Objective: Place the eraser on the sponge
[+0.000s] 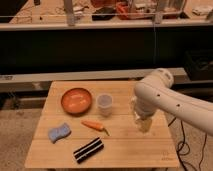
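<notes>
So here's where we're at: the eraser (89,149) lies flat on the table (125,152) near the front edge, and the sponge (59,132) sits just up and left of it, close but not touching. So the eraser isn't on the sponge, and as we see it the whole grab-and-drop is what's left. The gripper (143,123) hangs high over the right side of the table, well apart from both, past the carrot (95,126) and cup (104,104). We honestly can't tell if it's open or closed.
</notes>
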`<state>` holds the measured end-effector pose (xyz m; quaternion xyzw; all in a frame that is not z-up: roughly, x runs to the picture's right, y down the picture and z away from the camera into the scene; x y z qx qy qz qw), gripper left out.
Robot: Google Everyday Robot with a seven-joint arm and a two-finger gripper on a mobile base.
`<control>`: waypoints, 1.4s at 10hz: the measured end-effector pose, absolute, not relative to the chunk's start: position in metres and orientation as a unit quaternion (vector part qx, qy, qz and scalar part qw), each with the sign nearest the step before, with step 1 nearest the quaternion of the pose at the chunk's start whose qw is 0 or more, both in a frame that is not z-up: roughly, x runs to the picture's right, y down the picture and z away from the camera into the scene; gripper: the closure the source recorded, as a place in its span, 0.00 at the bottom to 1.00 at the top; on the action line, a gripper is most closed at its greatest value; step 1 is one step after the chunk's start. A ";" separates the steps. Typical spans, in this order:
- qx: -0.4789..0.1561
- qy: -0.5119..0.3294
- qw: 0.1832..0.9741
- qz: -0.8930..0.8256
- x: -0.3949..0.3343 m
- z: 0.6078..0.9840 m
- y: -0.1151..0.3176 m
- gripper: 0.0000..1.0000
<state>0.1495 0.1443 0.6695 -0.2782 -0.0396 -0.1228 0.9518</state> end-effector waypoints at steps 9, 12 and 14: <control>-0.281 -0.117 0.934 -0.189 0.080 0.686 0.201 0.20; -0.280 -0.137 0.928 -0.206 0.043 0.692 0.219 0.20; -0.280 -0.150 0.923 -0.218 0.026 0.693 0.230 0.20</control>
